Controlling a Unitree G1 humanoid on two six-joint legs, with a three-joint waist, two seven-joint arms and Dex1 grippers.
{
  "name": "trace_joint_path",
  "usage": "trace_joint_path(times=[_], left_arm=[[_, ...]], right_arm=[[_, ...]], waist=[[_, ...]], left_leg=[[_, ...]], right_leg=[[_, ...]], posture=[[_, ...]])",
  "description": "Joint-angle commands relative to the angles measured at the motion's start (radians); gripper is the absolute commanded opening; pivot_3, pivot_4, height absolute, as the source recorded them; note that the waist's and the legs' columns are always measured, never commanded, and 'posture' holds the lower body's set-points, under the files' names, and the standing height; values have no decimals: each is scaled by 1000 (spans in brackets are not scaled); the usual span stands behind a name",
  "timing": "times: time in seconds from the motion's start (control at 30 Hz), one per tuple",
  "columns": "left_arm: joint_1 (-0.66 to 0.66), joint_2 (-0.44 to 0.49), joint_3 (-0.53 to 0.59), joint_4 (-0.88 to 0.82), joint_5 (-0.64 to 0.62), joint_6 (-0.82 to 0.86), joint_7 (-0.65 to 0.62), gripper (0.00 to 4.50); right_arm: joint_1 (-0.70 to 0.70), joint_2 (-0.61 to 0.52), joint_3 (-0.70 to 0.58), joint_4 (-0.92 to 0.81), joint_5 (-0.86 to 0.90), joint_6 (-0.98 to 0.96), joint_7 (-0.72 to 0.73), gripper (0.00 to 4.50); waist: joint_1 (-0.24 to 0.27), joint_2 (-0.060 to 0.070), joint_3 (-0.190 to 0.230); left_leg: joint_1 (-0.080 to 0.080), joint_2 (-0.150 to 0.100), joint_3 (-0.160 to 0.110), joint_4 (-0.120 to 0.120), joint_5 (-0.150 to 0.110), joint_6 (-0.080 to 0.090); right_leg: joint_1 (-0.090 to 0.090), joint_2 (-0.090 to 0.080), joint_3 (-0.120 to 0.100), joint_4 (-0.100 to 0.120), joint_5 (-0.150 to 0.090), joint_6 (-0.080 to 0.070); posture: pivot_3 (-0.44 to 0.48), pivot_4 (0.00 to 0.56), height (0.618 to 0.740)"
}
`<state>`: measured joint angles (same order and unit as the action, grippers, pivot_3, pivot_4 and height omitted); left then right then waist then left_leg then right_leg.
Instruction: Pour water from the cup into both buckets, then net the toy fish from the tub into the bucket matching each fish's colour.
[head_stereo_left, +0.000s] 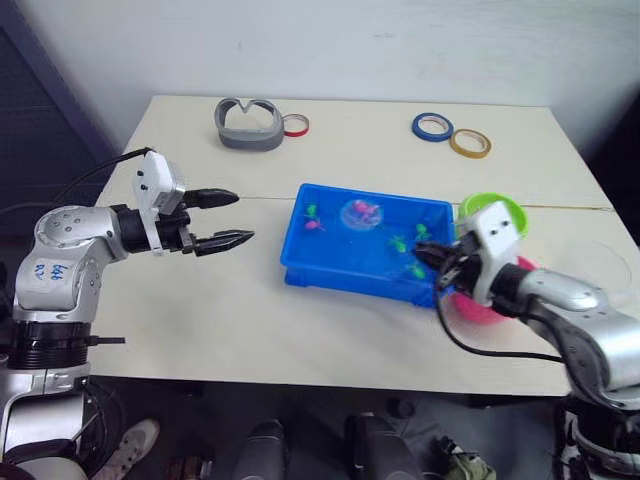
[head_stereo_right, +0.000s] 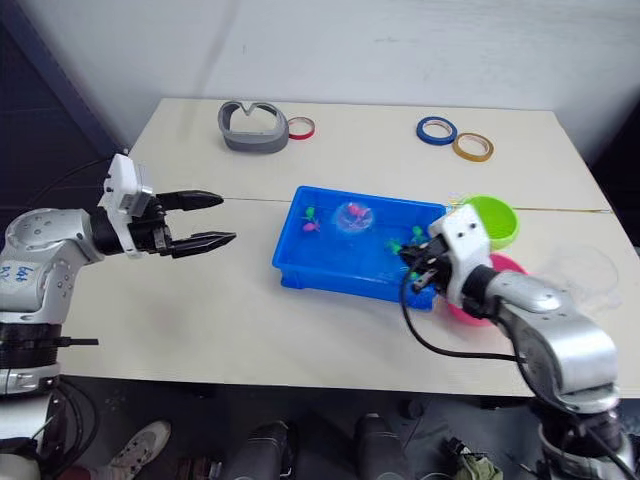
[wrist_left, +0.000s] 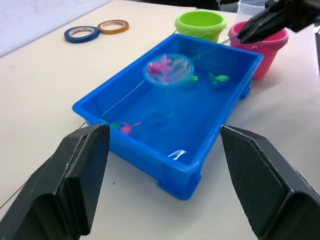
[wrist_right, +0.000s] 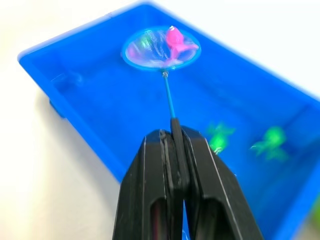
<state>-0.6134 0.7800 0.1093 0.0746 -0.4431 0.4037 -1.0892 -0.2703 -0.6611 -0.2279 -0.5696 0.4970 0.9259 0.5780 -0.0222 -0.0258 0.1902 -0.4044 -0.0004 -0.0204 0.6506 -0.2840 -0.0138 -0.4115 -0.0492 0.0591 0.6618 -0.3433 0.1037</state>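
Note:
The blue tub (head_stereo_left: 340, 262) sits mid-table and holds water. My right gripper (wrist_right: 172, 134) is shut on the thin handle of the net (wrist_right: 161, 48), at the tub's right end. The hoop hangs over the tub's far side with a pink fish (wrist_right: 175, 39) in its mesh. Green fish (wrist_right: 272, 142) and another pink fish (head_stereo_left: 313, 225) lie in the tub. The lime green bucket (head_stereo_left: 492, 212) and the pink bucket (head_stereo_left: 470, 307) stand just right of the tub, partly hidden by my right wrist. The clear cup (head_stereo_right: 585, 270) stands at the far right. My left gripper (head_stereo_left: 243, 217) hovers open left of the tub.
A grey curved object (head_stereo_left: 248, 128) and a red tape ring (head_stereo_left: 295, 125) lie at the table's back left. Blue (head_stereo_left: 432, 126) and yellow (head_stereo_left: 470, 142) tape rings lie at the back right. Bare tabletop stretches in front of the tub.

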Motion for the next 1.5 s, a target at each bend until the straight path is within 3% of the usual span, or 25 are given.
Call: trace_joint_path(times=[0.03,0.3,0.63,0.93,1.23,1.5], left_arm=[[-48,-15,-6,23,-16,-16,-37,3841],[-180,-93,-74,171,15,-78,-125,3841],[-338,-190,-135,402,78,-196,-217,3841],[-367,-226,-134,465,105,-233,-257,3841],[-259,-204,-140,308,106,-182,-240,3841],[-200,-196,-128,204,86,-123,-213,3841]], right_arm=[[73,-73,-187,-70,52,-46,68,0],[361,-139,-525,-176,87,-84,155,0],[718,-47,-784,-244,-57,-229,153,0],[860,20,-665,-194,-366,-643,116,0],[901,-17,-578,-5,-625,-916,73,0],[894,-44,-581,73,-691,-1060,65,0]], waist=[[3,0,0],[21,0,0],[21,0,0],[18,0,0],[20,0,0],[20,0,0]], left_leg=[[0,0,0,0,0,0],[1,0,1,2,0,0],[2,-2,3,4,1,3],[2,-3,6,6,2,4],[2,-3,6,7,2,4],[3,-3,5,8,2,4]], right_leg=[[0,0,0,0,0,0],[1,3,0,1,1,1],[3,5,0,1,2,3],[3,5,1,1,2,3],[4,4,1,1,2,3],[5,4,1,2,2,3]], posture=[[0,150,740],[0,150,740],[0,150,740],[0,150,740],[0,150,740],[0,150,740]])
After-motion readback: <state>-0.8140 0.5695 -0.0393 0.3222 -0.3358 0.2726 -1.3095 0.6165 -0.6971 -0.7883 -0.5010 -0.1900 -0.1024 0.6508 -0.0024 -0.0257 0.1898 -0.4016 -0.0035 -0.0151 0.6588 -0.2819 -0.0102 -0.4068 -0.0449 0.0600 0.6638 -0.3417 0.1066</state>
